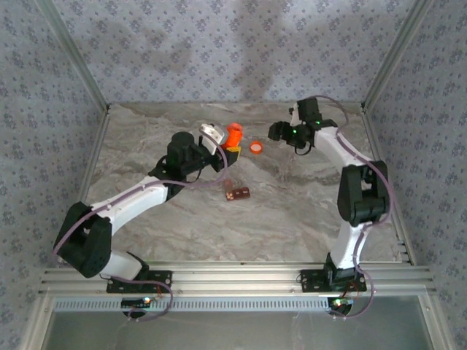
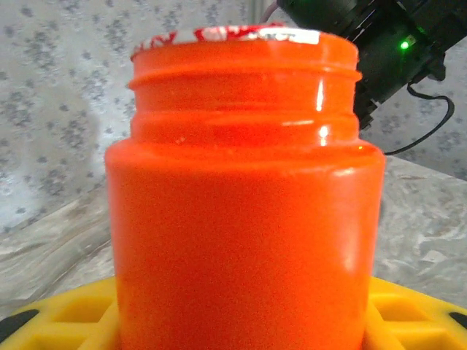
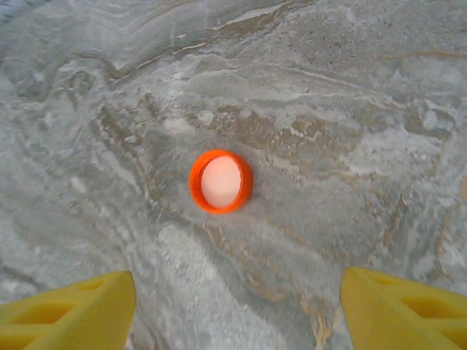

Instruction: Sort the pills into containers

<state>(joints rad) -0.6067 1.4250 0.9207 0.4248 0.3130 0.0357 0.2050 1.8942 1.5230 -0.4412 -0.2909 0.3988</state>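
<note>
Top view: the flat reddish-brown containers point(image 1: 237, 193) strip lies on the marbled table point(image 1: 292, 219), near the left gripper point(image 1: 231, 149). Left wrist: yellow latticed fingers point(image 2: 412, 310) clasp a glossy orange bottle point(image 2: 244, 219), seemingly foil-sealed. Right wrist: the right gripper point(image 3: 237, 299) gapes wide above a round orange cap point(image 3: 221, 181).

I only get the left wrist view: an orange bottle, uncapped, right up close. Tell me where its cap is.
Observer: The cap lies on the table just right of the bottle, white inside facing up.
Operator: Report the right arm.
Observer: The right gripper hangs above that cap, jaws open, nothing between them.
Operator: Now find the containers.
Observer: The reddish-brown cell strip lies closer to the table's near edge than the bottle, with no jaws on it.
</note>
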